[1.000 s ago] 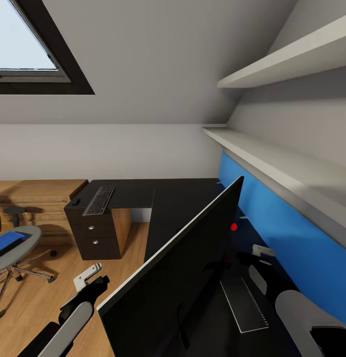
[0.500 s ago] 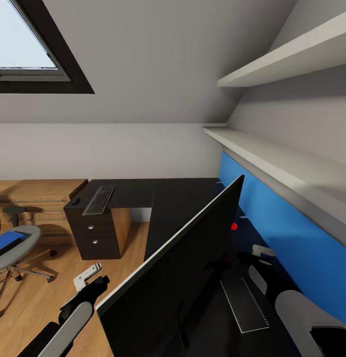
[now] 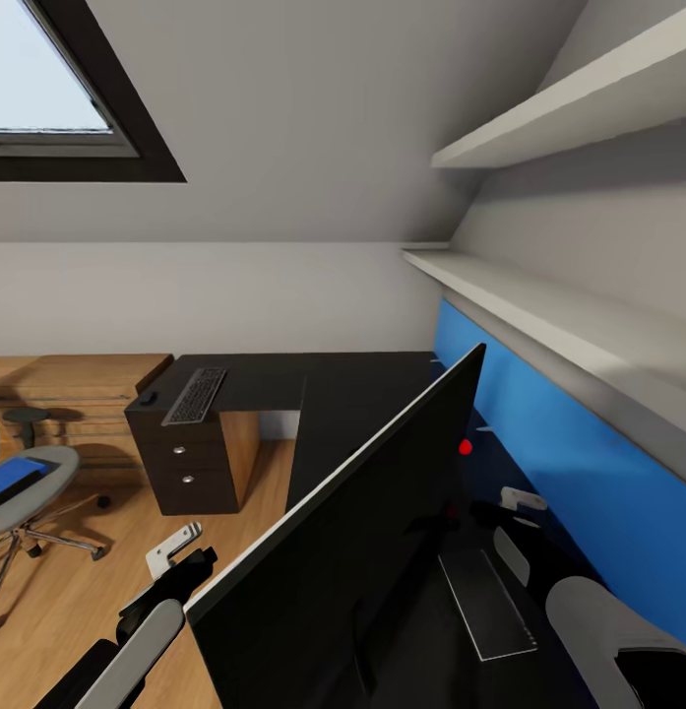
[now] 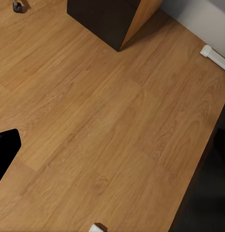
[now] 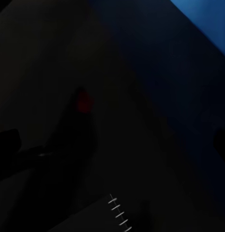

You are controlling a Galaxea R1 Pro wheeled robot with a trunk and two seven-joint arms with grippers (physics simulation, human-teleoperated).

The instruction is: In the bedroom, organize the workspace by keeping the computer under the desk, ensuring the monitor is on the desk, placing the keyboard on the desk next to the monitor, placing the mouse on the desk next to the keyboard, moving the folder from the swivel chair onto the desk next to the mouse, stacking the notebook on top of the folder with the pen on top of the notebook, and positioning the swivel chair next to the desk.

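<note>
Monitor point(image 3: 352, 551) stands on the glossy black counter point(image 3: 352, 394), tilted across the near part of its top, its pale edge running up toward the blue rear panel point(image 3: 569, 453) that closes the counter's right side. Beyond the monitor, between it and that panel, a small grey notebook point(image 3: 485, 606) with a pale edge lies flat on the counter, and a red dot point(image 3: 466, 448) shows as a reflection in the dark top. On the counter's far left wing the keyboard point(image 3: 195, 396) lies lengthwise, with the small black mouse point(image 3: 149, 399) just beside it at the wing's outer edge, above the dark drawer unit point(image 3: 185, 473), where 2 knobs show. Left of the counter, out on the wooden floor point(image 3: 87, 581), the swivel chair point(image 3: 28, 492) stands well apart from it, with the blue folder point(image 3: 13, 476) lying on its seat; behind the chair a light wooden chest point(image 3: 77, 394) sits against the wall. 2 pale shelves point(image 3: 539, 315) run above the blue panel. The left gripper point(image 3: 180, 551) hangs low over the floor beside the counter's near edge; whether its fingers are parted I cannot tell, and nothing is seen in it. The right arm point(image 3: 589, 620) reaches in over the counter behind the monitor, but its gripper's state cannot be told either.
</note>
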